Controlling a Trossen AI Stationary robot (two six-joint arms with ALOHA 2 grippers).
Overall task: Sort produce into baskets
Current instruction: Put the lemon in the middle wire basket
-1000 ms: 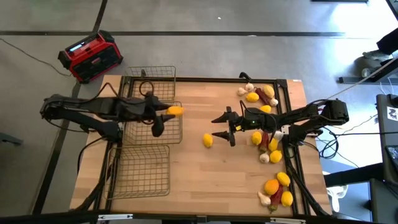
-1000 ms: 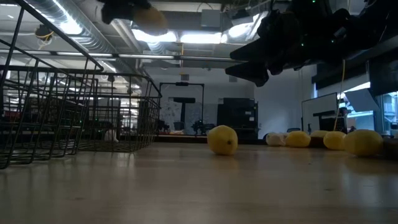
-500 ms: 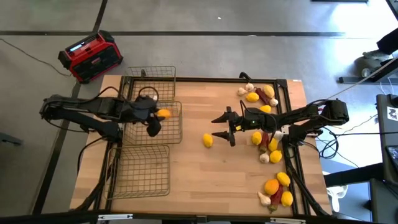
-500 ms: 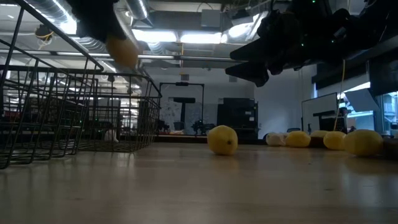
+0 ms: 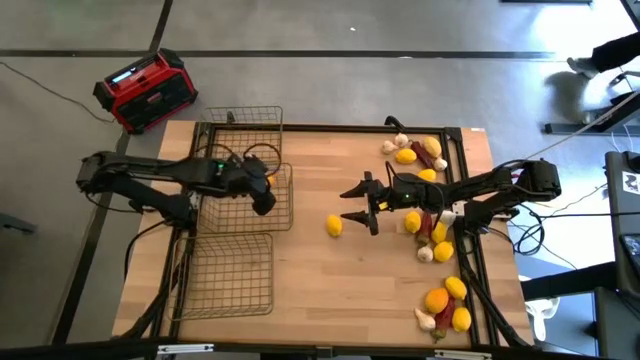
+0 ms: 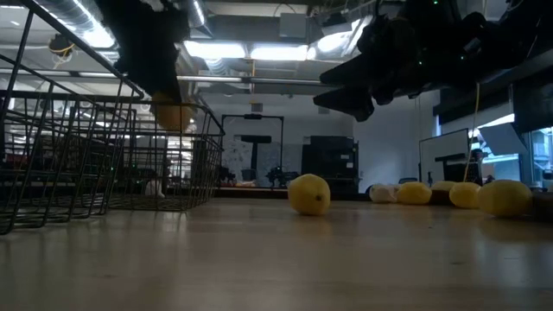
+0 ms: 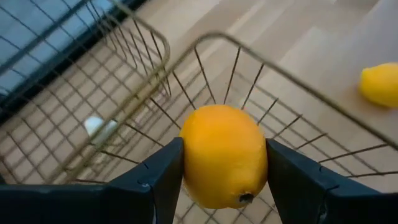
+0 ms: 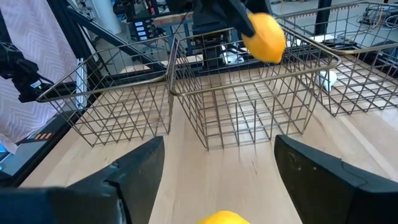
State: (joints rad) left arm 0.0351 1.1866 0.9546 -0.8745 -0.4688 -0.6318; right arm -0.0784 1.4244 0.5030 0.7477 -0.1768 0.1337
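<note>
Left pincer shifted back from table over middle basket, lowered; lemon clamped between fingers, above basket rim. Right pincer held wide above table, near loose lemon.

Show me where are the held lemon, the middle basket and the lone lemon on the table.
held lemon [image 7: 224, 155]: left wrist view, middle of its peel.
middle basket [image 5: 290, 196]: high view, right rim.
lone lemon [image 6: 308, 193]: low view, its centre.

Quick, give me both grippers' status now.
Left gripper: shut on a lemon, above the middle basket.
Right gripper: open, holding nothing, above the table beside a loose lemon.
</note>
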